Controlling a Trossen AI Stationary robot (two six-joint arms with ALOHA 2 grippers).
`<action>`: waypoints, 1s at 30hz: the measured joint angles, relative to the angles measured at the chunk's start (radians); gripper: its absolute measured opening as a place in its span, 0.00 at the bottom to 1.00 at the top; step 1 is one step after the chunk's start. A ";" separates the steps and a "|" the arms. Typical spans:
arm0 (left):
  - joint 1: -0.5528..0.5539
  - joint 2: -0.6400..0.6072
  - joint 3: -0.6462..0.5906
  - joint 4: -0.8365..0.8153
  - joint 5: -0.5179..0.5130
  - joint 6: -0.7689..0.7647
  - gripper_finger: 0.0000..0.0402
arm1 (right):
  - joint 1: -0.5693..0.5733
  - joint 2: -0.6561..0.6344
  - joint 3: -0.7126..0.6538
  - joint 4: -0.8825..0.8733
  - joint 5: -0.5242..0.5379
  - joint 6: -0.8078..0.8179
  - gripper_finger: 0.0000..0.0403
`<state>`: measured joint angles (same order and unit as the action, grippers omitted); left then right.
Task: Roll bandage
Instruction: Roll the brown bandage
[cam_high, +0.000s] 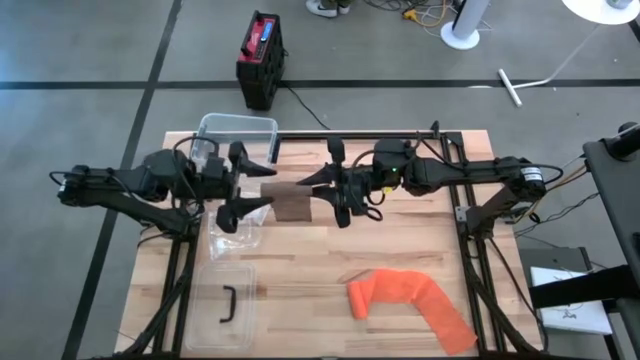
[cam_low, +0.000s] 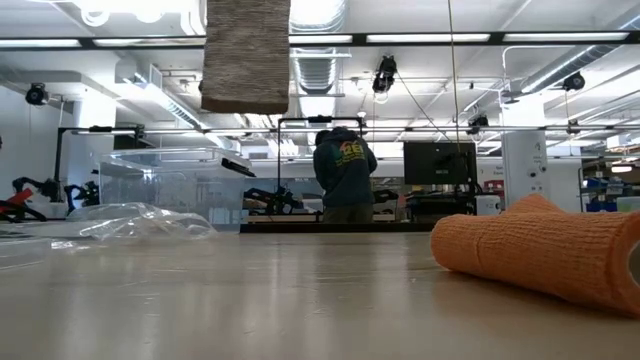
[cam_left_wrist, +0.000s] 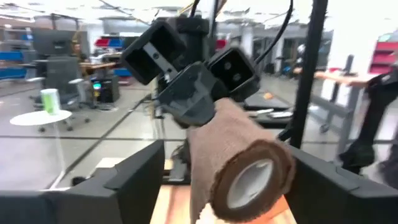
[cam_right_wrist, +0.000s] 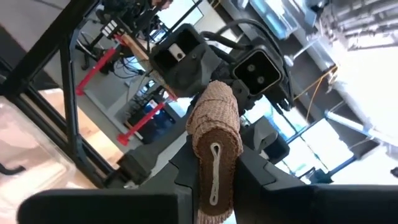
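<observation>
Above the middle of the table (cam_high: 400, 240), a brown bandage roll (cam_high: 291, 203) hangs in the air between the two arms, well clear of the wood, as the low view confirms. The right gripper (cam_high: 338, 190) has its fingers pinched together on one flattened end of the roll; its own wrist view looks straight along the squeezed edge. The left gripper (cam_high: 238, 186) faces it from the other side with its fingers spread wide to either side of the roll's open, tube-shaped end (cam_left_wrist: 252, 180), touching nothing that can be seen.

The step in hand looks like a re-grip between turns. To do it well, the left gripper should close squarely across the round end, far enough in that the loose outer layer is caught under a finger rather than left free to peel. The right should hold firm until that grip is sure, then let go only enough to turn. Keeping the roll's axis level and in line between the two grippers should stop the wraps from coning.

An orange bandage (cam_high: 410, 305) lies on the near right part of the table, well apart.
</observation>
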<state>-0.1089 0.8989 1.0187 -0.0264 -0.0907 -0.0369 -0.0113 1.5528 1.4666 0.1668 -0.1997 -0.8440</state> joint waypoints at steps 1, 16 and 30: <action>0.000 -0.003 0.000 0.000 0.004 -0.011 0.71 | 0.000 0.000 0.000 0.003 0.000 -0.014 0.12; 0.000 -0.006 0.000 -0.004 0.014 -0.208 0.69 | -0.002 0.000 -0.001 0.007 0.026 -0.292 0.12; 0.000 0.038 0.000 -0.018 0.014 -0.203 0.60 | -0.002 0.000 -0.001 -0.052 0.024 -0.431 0.12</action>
<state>-0.1089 0.9371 1.0187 -0.0449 -0.0765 -0.2400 -0.0132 1.5532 1.4658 0.1145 -0.1753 -1.2754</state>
